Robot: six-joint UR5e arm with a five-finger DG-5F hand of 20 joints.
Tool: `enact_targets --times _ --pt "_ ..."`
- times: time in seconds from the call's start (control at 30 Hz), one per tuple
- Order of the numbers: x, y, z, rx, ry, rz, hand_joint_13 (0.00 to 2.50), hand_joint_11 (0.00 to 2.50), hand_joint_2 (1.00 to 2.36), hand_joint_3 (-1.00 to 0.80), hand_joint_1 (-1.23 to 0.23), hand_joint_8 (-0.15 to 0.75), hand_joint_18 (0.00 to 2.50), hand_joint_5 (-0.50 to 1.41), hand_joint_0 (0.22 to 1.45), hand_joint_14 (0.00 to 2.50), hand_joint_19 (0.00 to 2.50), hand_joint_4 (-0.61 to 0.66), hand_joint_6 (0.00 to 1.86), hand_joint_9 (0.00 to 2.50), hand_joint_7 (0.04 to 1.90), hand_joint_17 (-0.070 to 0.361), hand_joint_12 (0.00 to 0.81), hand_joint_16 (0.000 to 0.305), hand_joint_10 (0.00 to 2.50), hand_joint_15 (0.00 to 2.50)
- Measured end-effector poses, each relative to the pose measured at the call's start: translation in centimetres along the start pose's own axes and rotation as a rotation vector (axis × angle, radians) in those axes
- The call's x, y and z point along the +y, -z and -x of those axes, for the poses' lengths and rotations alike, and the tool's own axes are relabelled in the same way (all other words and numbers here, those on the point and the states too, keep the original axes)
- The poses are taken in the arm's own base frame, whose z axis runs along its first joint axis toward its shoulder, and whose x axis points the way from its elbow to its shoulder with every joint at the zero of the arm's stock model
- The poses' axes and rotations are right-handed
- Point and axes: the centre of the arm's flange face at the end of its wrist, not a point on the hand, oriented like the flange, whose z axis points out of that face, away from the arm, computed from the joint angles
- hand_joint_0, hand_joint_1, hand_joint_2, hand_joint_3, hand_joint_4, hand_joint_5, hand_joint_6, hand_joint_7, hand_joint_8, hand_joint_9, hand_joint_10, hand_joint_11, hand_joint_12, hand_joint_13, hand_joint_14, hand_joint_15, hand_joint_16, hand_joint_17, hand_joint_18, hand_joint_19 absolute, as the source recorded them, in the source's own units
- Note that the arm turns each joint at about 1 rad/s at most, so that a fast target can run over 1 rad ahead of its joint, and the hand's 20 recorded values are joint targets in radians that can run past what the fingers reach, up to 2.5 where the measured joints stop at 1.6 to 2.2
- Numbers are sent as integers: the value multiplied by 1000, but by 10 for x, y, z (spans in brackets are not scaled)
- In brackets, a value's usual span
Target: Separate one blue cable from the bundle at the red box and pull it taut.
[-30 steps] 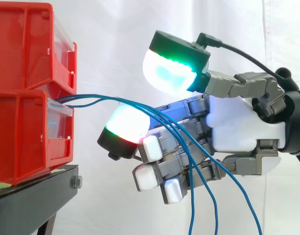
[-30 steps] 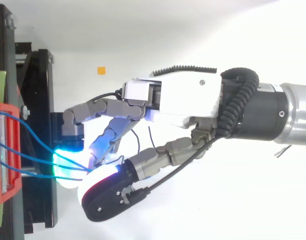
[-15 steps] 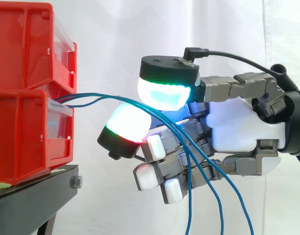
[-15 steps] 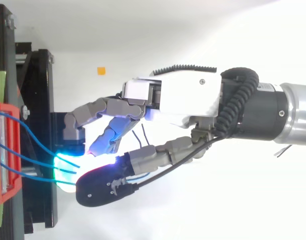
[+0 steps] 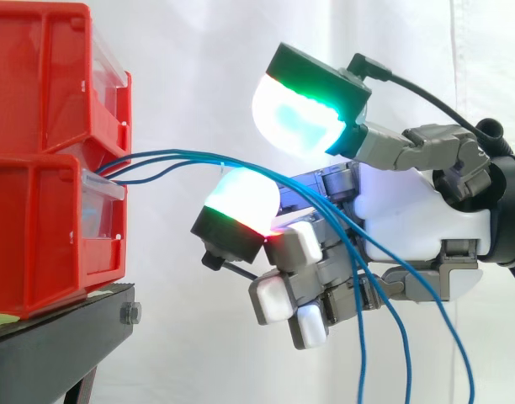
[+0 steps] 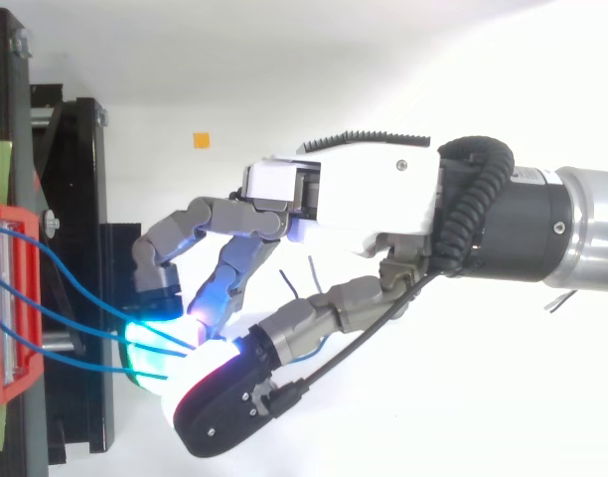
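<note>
- Released at the fingers: no pinch made, upper glowing pad standing well apart from the lower glowing pad, other fingers curled beneath the hand.
- Lying in that gap, across the top of the lower pad: the blue cables. Contact with the pad not confirmable.
- Thin, flexible, several strands close together, none singled out.
- Running nearly level from the pad to the red box at the view's left; long axis in line with the reach of the hand, box beyond the pads.
- Hanging slack past the palm on the opposite side.
- Judged next: lower the upper pad onto one strand only, then draw away from the box.
</note>
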Motion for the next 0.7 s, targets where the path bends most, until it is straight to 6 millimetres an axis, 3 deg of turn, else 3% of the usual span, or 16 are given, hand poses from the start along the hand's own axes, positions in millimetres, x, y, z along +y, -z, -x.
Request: enact_targets --times 0.27,0.7 --pt "0 0 -1 1 0 0 1070 873 1034 -132 -814 336 848 -156 636 20 720 107 889 1137 1477 103 361 46 29 524" --pt "1 0 -1 2 0 2 1067 873 1022 -260 -786 334 848 -169 676 20 712 105 898 1098 1446 104 365 46 28 531"
